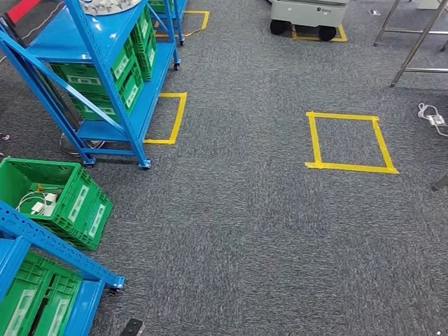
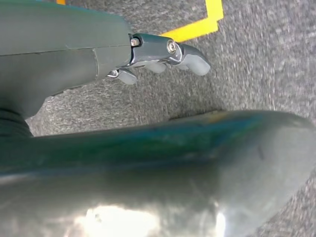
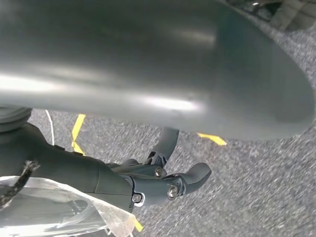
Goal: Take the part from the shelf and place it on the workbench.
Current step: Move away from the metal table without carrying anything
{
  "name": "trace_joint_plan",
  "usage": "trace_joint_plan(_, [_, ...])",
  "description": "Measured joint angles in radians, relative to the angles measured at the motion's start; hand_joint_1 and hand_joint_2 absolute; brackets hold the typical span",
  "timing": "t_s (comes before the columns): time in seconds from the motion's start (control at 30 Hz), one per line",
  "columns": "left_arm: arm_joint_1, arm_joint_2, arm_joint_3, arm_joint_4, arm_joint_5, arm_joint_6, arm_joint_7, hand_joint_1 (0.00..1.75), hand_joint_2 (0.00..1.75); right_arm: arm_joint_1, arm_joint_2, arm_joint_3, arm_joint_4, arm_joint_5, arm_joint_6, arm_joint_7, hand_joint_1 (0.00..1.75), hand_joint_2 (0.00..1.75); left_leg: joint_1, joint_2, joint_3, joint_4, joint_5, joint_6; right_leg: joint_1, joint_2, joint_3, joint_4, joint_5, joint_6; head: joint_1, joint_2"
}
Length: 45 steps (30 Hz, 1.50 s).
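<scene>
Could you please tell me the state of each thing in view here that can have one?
left hand: fingers extended, holding nothing.
right hand: fingers apart, empty; clear plastic lies beside the wrist.
green crate on the floor: upright, open-topped, white cables inside.
blue shelf trolley: upright, green crates on its lower tier.
yellow tape square: nothing inside it.

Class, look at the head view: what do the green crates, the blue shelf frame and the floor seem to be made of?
Green crates: probably moulded plastic, matt, judging by the ribbed walls and uniform colour. Blue shelf frame: likely painted metal, shown by its thin straight bars and slight sheen. Floor: apparently grey carpet, with a speckled, fuzzy texture; the yellow squares look like stuck-on tape.
</scene>
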Motion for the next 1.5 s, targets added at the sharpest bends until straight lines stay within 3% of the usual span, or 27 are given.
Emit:
trace_joint_plan(0.03, [-0.001,0.000,0.000,0.000,0.000,0.000,0.002,0.00,0.00,0.001,0.000,0.000,0.001,-0.001,0.000,0.001,0.00,0.00,0.000,0.000,-0.003,0.000,0.001,-0.001,-0.004,0.001,-0.027,0.065,-0.027,0.005,0.000,0.000])
trace_joint_plan(0.07, [-0.001,-0.001,-0.001,0.000,-0.001,0.000,0.004,0.00,0.00,0.002,0.000,0.000,0.002,-0.002,0.000,0.002,0.00,0.00,0.001,0.000,-0.004,0.001,0.002,-0.003,-0.008,0.001,-0.044,0.106,-0.037,0.010,0.000,0.000])
trace_joint_plan(0.1, [-0.001,-0.001,-0.001,0.000,-0.001,0.001,0.006,0.00,0.00,0.003,-0.001,0.000,0.003,-0.003,0.000,0.003,0.00,0.00,0.002,0.000,-0.006,0.001,0.004,-0.007,-0.013,0.001,-0.044,0.113,-0.028,0.015,0.000,0.000])
trace_joint_plan(0.17, [-0.001,-0.001,-0.002,0.000,-0.002,0.002,0.009,0.00,0.00,0.002,-0.002,0.000,0.004,-0.005,0.000,0.004,0.00,0.00,0.009,-0.001,-0.009,0.008,0.004,-0.017,-0.027,0.000,0.015,0.009,0.036,0.030,0.001,0.000])
trace_joint_plan(0.2, [-0.001,0.000,-0.002,0.000,-0.002,0.002,0.010,0.00,0.00,0.000,-0.002,0.000,0.004,-0.005,0.000,0.004,0.00,0.00,0.011,-0.002,-0.013,0.013,0.003,-0.026,-0.031,0.002,0.055,-0.059,0.057,0.039,0.001,0.000])
trace_joint_plan(0.23, [-0.002,0.001,-0.002,0.000,-0.002,0.003,0.011,0.00,0.00,-0.001,-0.001,0.000,0.004,-0.006,-0.001,0.004,0.00,0.00,0.012,-0.004,-0.017,0.022,0.001,-0.035,-0.034,0.006,0.084,-0.109,0.074,0.040,0.003,0.000])
trace_joint_plan(0.3, [-0.003,0.004,-0.002,0.000,-0.003,0.005,0.012,0.00,0.00,-0.004,0.001,0.000,0.006,-0.007,-0.001,0.004,0.00,0.00,0.010,-0.007,-0.027,0.039,0.001,-0.049,-0.032,0.015,0.100,-0.137,0.073,0.031,0.003,0.000])
trace_joint_plan(0.4, [-0.001,0.003,-0.003,0.000,-0.004,0.008,0.014,0.00,0.00,-0.002,0.002,0.000,0.009,-0.008,-0.001,0.004,0.00,0.00,0.015,-0.010,-0.045,0.061,-0.012,-0.061,-0.029,0.014,0.079,-0.127,0.079,0.007,-0.002,0.000])
trace_joint_plan(0.47, [0.000,0.003,-0.003,0.000,-0.004,0.011,0.014,0.00,0.00,-0.001,0.000,0.000,0.010,-0.009,-0.003,0.004,0.00,0.00,0.018,-0.008,-0.074,0.132,-0.078,-0.065,-0.024,0.009,0.066,-0.127,0.089,-0.010,-0.005,0.000])
trace_joint_plan(0.53, [-0.001,0.002,-0.004,0.000,-0.004,0.012,0.015,0.00,0.00,-0.001,-0.001,0.000,0.010,-0.010,-0.004,0.004,0.00,0.00,0.017,-0.007,-0.112,0.258,-0.161,-0.061,-0.013,0.004,0.050,-0.126,0.100,-0.025,-0.007,0.000])
trace_joint_plan(0.57, [-0.001,0.001,-0.005,0.000,-0.004,0.013,0.016,0.00,0.00,-0.001,-0.002,0.000,0.011,-0.011,-0.004,0.004,0.00,0.00,0.015,-0.007,-0.121,0.306,-0.184,-0.056,-0.007,0.002,0.043,-0.126,0.105,-0.029,-0.007,0.000])
trace_joint_plan(0.6, [0.000,0.001,-0.006,0.000,-0.004,0.014,0.018,0.00,0.00,0.000,-0.002,0.000,0.011,-0.012,-0.004,0.004,0.00,0.00,0.012,-0.007,-0.116,0.322,-0.185,-0.050,-0.002,0.001,0.036,-0.126,0.109,-0.032,-0.006,0.000])
trace_joint_plan(0.63, [0.000,0.001,-0.006,0.000,-0.004,0.016,0.019,0.00,0.00,0.000,-0.002,0.000,0.012,-0.013,-0.004,0.004,0.00,0.00,0.007,-0.007,-0.094,0.302,-0.168,-0.042,0.002,0.000,0.031,-0.126,0.112,-0.034,-0.006,0.000])
trace_joint_plan(0.73, [0.000,0.002,-0.007,0.000,-0.003,0.021,0.022,0.00,0.00,-0.001,-0.001,0.000,0.012,-0.015,-0.006,0.004,0.00,0.00,-0.017,-0.006,0.028,0.110,-0.090,-0.010,0.007,0.000,0.023,-0.127,0.122,-0.037,-0.006,0.000])
trace_joint_plan(0.8, [-0.002,0.004,-0.007,0.000,-0.003,0.024,0.023,0.00,0.00,-0.002,0.001,0.000,0.012,-0.015,-0.007,0.004,0.00,0.00,-0.028,-0.004,0.069,0.032,-0.079,0.004,0.006,-0.002,0.020,-0.127,0.130,-0.031,-0.006,0.000])
trace_joint_plan(0.87, [-0.001,0.004,-0.007,0.000,-0.003,0.027,0.023,0.00,0.00,-0.003,0.001,0.000,0.012,-0.016,-0.008,0.004,0.00,0.00,-0.028,-0.002,0.071,0.013,-0.072,0.007,0.005,-0.004,0.018,-0.129,0.138,-0.022,-0.006,0.000])
trace_joint_plan(0.93, [-0.001,0.003,-0.007,0.000,-0.002,0.028,0.023,0.00,0.00,-0.002,0.001,0.000,0.012,-0.016,-0.009,0.004,0.00,0.00,-0.021,0.000,0.073,-0.007,-0.055,0.006,0.006,-0.002,0.002,-0.107,0.121,-0.015,-0.005,0.000])
trace_joint_plan(1.03, [0.000,0.000,-0.007,0.000,0.000,0.030,0.024,0.00,0.00,-0.002,0.000,0.000,0.012,-0.017,-0.010,0.005,0.00,0.00,-0.017,0.002,0.061,-0.015,-0.038,0.003,0.003,0.002,-0.072,0.055,0.029,-0.002,-0.003,0.000])
trace_joint_plan(1.07, [0.002,-0.001,-0.007,0.000,0.000,0.029,0.024,0.00,0.00,-0.001,0.000,0.000,0.012,-0.017,-0.010,0.005,0.00,0.00,-0.016,0.003,0.057,-0.013,-0.037,0.001,0.001,0.002,-0.094,0.110,0.008,0.003,-0.003,0.000])
trace_joint_plan(1.1, [0.003,-0.002,-0.007,0.000,0.000,0.029,0.025,0.00,0.00,0.001,0.000,0.000,0.012,-0.017,-0.010,0.006,0.00,0.00,-0.015,0.003,0.053,-0.011,-0.035,0.000,-0.001,0.001,-0.101,0.135,0.005,0.007,-0.003,0.000])
trace_joint_plan(1.13, [0.004,-0.003,-0.007,0.000,0.000,0.029,0.025,0.00,0.00,0.003,-0.001,0.000,0.012,-0.018,-0.010,0.006,0.00,0.00,-0.013,0.003,0.051,-0.008,-0.035,-0.002,-0.004,0.001,-0.088,0.120,0.021,0.012,-0.003,0.000])
trace_joint_plan(1.2, [0.004,-0.005,-0.007,0.000,0.000,0.029,0.026,0.00,0.00,0.004,-0.002,0.000,0.012,-0.018,-0.010,0.006,0.00,0.00,-0.008,0.003,0.048,0.003,-0.039,-0.010,-0.012,0.001,-0.015,-0.005,0.079,0.023,-0.003,0.000])
trace_joint_plan(1.27, [0.003,-0.004,-0.007,0.000,0.001,0.029,0.026,0.00,0.00,0.001,-0.001,0.000,0.013,-0.019,-0.008,0.006,0.00,0.00,-0.009,0.002,0.040,0.022,-0.048,-0.022,-0.015,0.004,0.044,-0.111,0.103,0.022,-0.001,0.000])
trace_joint_plan(1.4, [0.002,-0.002,-0.007,0.000,0.003,0.031,0.028,0.00,0.00,0.001,-0.001,0.000,0.015,-0.024,-0.001,0.008,0.00,0.00,-0.010,0.000,0.026,0.041,-0.055,-0.034,-0.012,0.006,0.052,-0.127,0.103,-0.010,-0.005,0.000])
trace_joint_plan(1.47, [0.003,-0.001,-0.007,0.000,0.003,0.031,0.029,0.00,0.00,0.002,-0.002,0.000,0.015,-0.025,0.000,0.011,0.00,0.00,-0.006,0.000,0.002,0.094,-0.095,-0.044,-0.013,0.005,0.049,-0.129,0.107,-0.021,-0.008,0.000])
trace_joint_plan(1.5, [0.002,-0.001,-0.007,0.000,0.003,0.031,0.029,0.00,0.00,0.001,-0.002,0.000,0.016,-0.026,0.000,0.012,0.00,0.00,-0.004,-0.001,-0.023,0.152,-0.128,-0.049,-0.012,0.004,0.047,-0.129,0.108,-0.025,-0.009,0.000])
